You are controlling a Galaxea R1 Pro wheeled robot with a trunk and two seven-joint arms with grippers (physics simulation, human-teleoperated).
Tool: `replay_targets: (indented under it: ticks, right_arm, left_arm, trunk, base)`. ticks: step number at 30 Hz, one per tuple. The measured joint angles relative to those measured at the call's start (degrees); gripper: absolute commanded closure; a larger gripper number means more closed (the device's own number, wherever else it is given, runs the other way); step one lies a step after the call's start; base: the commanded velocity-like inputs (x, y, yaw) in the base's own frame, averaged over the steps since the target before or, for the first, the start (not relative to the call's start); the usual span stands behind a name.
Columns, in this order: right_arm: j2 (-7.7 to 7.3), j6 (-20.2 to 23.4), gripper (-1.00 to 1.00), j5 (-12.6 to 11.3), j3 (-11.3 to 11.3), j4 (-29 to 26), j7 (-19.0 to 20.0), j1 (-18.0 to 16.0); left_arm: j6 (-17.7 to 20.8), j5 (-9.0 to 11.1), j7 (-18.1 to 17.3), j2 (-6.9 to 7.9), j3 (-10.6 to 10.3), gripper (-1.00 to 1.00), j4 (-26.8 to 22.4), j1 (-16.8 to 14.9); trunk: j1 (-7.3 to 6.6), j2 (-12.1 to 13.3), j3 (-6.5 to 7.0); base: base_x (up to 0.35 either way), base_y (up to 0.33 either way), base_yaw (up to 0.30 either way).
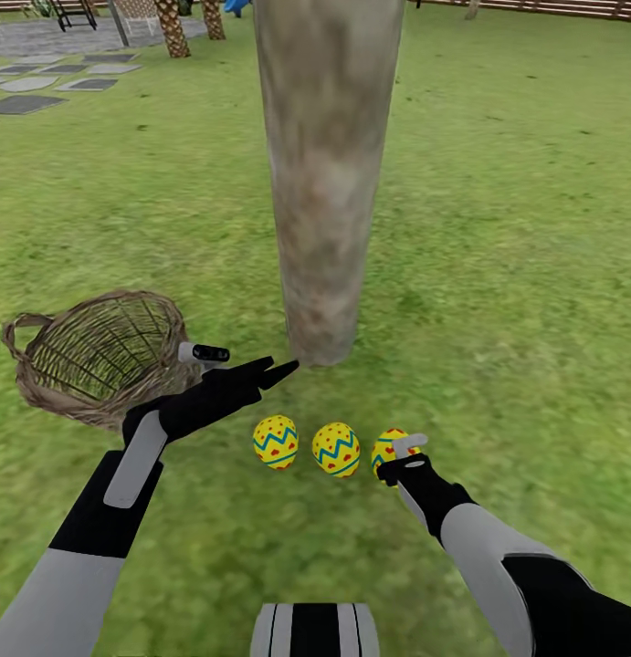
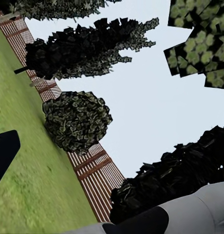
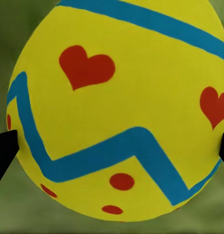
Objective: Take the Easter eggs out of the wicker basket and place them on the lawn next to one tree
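Yellow egg (image 1: 388, 449) part-hidden by R fingers (image 1: 408, 446) | contact unclear, prob. gripped

3 eggs (image 1: 336, 449) by tree (image 1: 324, 173)

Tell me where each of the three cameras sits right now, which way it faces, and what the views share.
Head view: on the robot's head, looking down at the lawn, the tree, the tipped wicker basket, three Easter eggs, both arms, left hand.
Left wrist view: on the left arm, aimed up and outward at the fence, dark trees and sky; a grey arm part shows.
Right wrist view: on the right arm, close on the third egg between the right hand's fingertips.
Shared: head and right wrist views both show that egg at the right hand.
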Motion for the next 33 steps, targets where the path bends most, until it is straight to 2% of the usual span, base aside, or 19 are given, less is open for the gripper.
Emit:
replay_targets:
  ticks: [7,16,22,23,24,33]
  right_arm:
    - [-0.18,0.0,1.0,0.0,0.0,-0.1,0.0,0.0]
    - [-0.03,0.1,1.0,0.2,-0.5,-3.4,0.2,0.0]
    - [0.03,0.1,1.0,0.6,-0.4,-3.3,0.2,-0.1]
    - [0.01,0.0,-1.0,0.6,-0.4,-3.3,0.2,0.0]
    - [-0.02,0.0,-1.0,0.1,0.0,-5.7,-0.1,0.0]
    - [-0.15,0.0,-1.0,0.5,0.2,-4.8,-0.1,0.0]
  left_arm:
    - [0.0,0.0,0.0,-0.03,0.0,-1.0,0.0,0.0]
    - [0.0,0.0,0.0,-0.01,0.0,-1.0,0.0,0.0]
    - [0.0,0.0,0.0,-0.03,0.0,-1.0,0.1,0.0]
    - [0.0,0.0,0.0,-0.03,0.0,-1.0,0.1,0.0]
    - [0.0,0.0,0.0,-0.03,0.0,-1.0,0.1,0.0]
    - [-0.1,0.0,0.1,-0.06,0.0,-1.0,0.2,0.0]
  trunk:
    - [0.17,-0.1,-1.55]
    - [0.16,-0.2,-3.54]
    - [0.11,-0.2,-3.55]
    - [0.11,-0.2,-3.55]
    - [0.37,-0.2,-3.55]
    - [0.36,-0.2,-3.33]
  base:
    - [0.0,0.0,0.0]
    - [0.0,0.0,0.0]
    - [0.0,0.0,0.0]
    - [0.0,0.0,0.0]
    - [0.0,0.0,0.0]
    - [0.0,0.0,0.0]
